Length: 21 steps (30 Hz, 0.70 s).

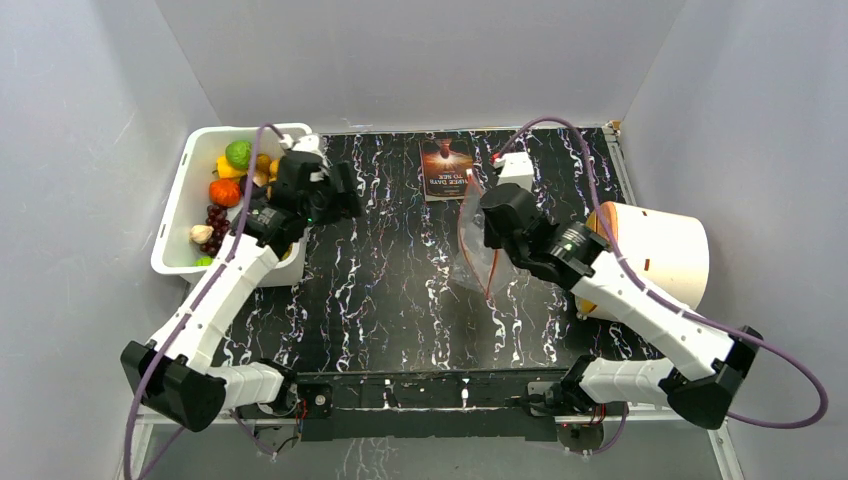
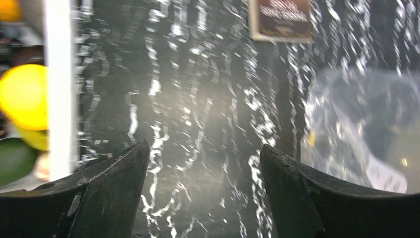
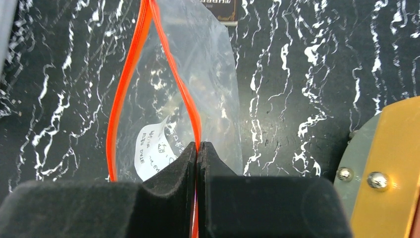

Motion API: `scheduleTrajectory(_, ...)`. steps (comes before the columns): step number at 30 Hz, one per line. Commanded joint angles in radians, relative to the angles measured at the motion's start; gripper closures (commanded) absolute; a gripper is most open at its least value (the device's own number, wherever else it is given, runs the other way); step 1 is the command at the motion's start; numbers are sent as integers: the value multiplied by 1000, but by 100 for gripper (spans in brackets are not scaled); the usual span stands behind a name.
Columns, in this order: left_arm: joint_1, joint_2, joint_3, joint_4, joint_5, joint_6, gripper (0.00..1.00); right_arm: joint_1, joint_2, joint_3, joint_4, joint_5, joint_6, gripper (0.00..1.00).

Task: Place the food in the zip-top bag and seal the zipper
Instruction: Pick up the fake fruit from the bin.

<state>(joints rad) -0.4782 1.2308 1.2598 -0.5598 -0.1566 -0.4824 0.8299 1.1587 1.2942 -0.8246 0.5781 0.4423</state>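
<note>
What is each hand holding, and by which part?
Right hand pinches the clear floppy plastic zip-top bag by one side of its red-orange zipper strip at the open mouth. Left hand is open, holding nothing.

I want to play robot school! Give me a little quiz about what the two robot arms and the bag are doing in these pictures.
1. True or false: the left gripper is holding something.
2. Pick one. The right gripper is: A open; B shut on the zipper of the zip-top bag; C out of sight.
3. Fill the gap: the food lies in the white ____.
Key: 1 false, its jaws are open and empty. 2 B. 3 tub.
</note>
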Motion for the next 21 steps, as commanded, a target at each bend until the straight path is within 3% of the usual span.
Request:
scheduleTrajectory(1, 160, 2, 13, -24, -42, 16, 20, -4, 41, -42, 127, -45, -20, 100)
scheduleTrajectory(13, 446, 130, 36, -40, -2, 46, 27, -3, 34, -113, 200, -171, -44, 100)
scheduleTrajectory(21, 572, 133, -61, 46, 94, 53, 28, -3, 47, -105, 209, -200, -68, 100)
